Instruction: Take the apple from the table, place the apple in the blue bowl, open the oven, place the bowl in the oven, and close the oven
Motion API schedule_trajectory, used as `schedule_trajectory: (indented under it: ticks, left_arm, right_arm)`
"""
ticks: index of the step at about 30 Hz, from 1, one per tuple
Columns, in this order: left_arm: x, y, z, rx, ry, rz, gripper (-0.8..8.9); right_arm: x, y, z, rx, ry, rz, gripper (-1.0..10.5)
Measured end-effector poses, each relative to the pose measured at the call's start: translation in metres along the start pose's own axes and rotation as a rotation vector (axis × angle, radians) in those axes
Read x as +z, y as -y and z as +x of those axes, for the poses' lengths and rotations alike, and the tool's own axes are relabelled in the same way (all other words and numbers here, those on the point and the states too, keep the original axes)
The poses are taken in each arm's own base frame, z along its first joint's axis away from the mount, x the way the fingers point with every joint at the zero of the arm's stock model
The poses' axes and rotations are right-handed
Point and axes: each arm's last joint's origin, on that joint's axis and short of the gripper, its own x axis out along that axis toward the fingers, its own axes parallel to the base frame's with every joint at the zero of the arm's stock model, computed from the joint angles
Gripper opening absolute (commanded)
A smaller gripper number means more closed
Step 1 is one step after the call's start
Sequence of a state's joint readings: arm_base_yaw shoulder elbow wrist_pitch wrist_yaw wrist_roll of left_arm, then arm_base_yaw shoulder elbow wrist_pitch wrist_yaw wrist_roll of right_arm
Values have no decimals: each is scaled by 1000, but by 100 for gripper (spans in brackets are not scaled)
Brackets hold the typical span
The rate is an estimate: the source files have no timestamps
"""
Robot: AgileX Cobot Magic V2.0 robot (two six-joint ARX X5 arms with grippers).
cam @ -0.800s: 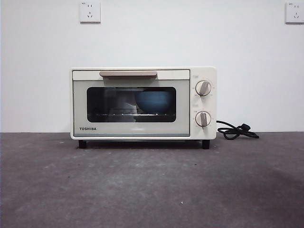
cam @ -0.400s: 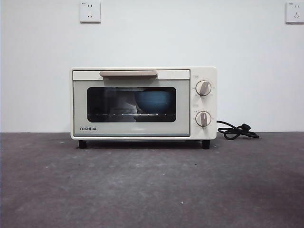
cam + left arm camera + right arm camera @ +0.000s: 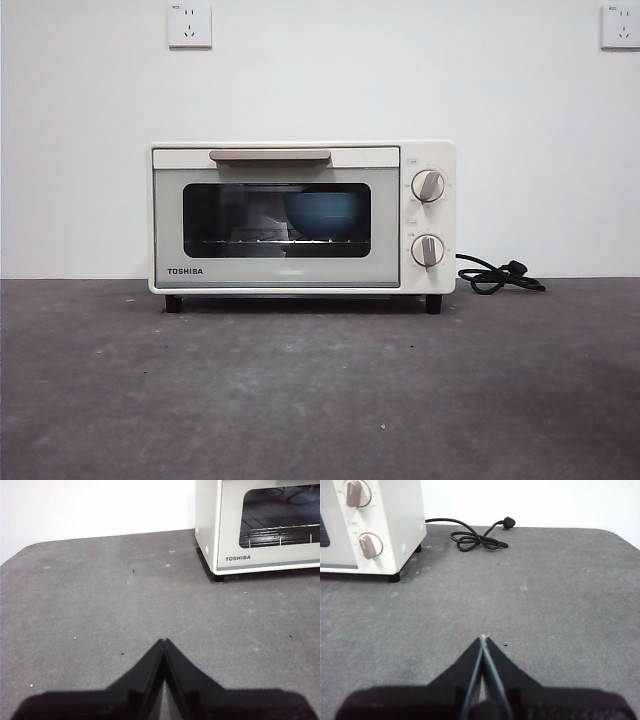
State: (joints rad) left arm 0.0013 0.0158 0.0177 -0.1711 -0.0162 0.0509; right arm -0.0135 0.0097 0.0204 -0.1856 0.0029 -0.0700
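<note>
Sitting shut at the back of the table (image 3: 320, 400), near the wall, the oven (image 3: 301, 218) has the blue bowl (image 3: 325, 214) inside on its wire rack, dimly visible through the dark glass door toward the knob side; the apple cannot be made out, presumably hidden within the bowl. By the look of it every step of the task is done. The left gripper (image 3: 164, 641) hangs over bare table off the oven's plain side, jaws pressed together, holding nothing. The right gripper (image 3: 483, 638) hangs over bare table on the knob side, likewise closed and empty, with the coiled black cord (image 3: 477, 539) lying well beyond it near the back edge.

As a judgement, the bowl looks rigid and matte, likely light but deep, so its rim is the sensible place to pinch; with a round fruit inside it would need level carrying. The door is best worked by the beige bar handle (image 3: 270, 155) across its top, a stiff, smooth bar that could slip between narrow jaws. The oven body is glossy cream metal, boxy on short black feet, with two round knobs (image 3: 428, 186); the table is dull, mottled grey and faintly rough
</note>
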Motion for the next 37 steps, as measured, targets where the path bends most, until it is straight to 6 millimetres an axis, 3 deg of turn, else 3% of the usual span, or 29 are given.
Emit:
schedule_trajectory:
  ticks: [37]
  left_arm:
    - [0,0,0,0,0,0,-4]
  right_arm:
    - [0,0,0,-4,0,14,1]
